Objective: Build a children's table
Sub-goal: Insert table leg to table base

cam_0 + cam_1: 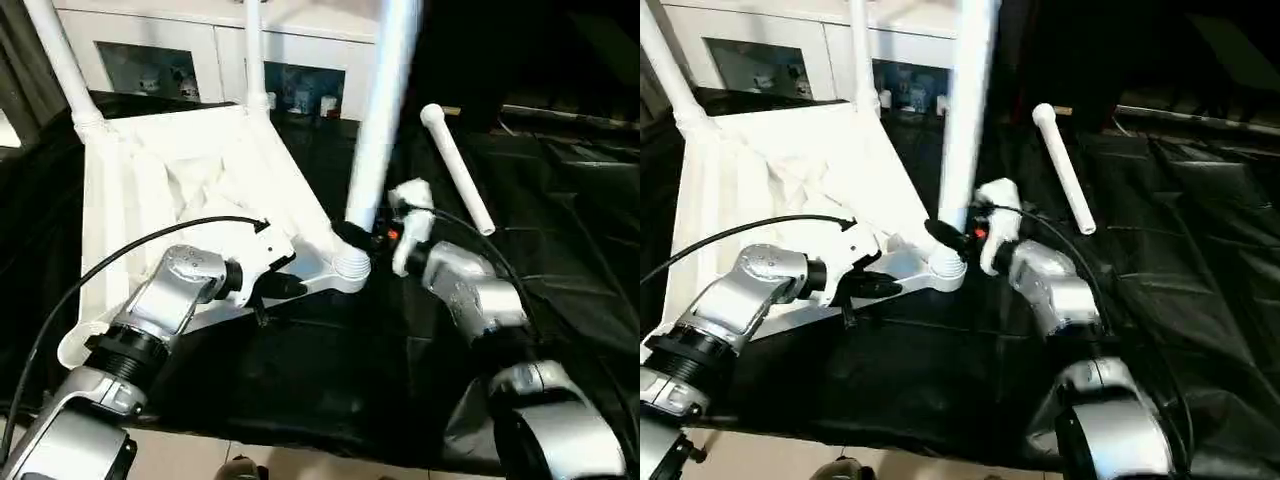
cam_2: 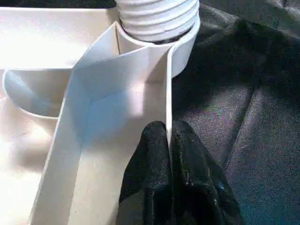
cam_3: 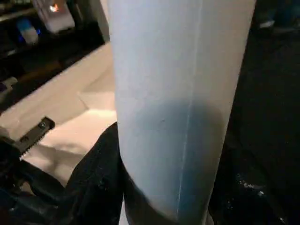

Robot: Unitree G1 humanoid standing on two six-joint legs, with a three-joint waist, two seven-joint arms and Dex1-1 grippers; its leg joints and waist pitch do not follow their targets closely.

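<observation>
Tabletop [image 1: 170, 190] is seen lying upside down on the black cloth [image 1: 560, 260], ribbed underside up, with two legs already standing in its far corner sockets. A third leg [image 1: 380, 120] is held upright by the right gripper [image 1: 362, 236], whose black fingers are closed around its lower end just above the near right corner socket [image 1: 350, 268]. In the left wrist view the leg's threaded end [image 2: 157, 16] is seen seated in that socket. The leg's long axis runs straight up from the socket, so the coming move is judged to be a turn or a push along that axis, with the right arm the nearer one. The left gripper [image 2: 168, 140] is pressed together on the tabletop's thin edge wall beside the same socket, steadying it. The fourth leg [image 1: 457, 170] lies loose on the cloth, beyond the right gripper.
</observation>
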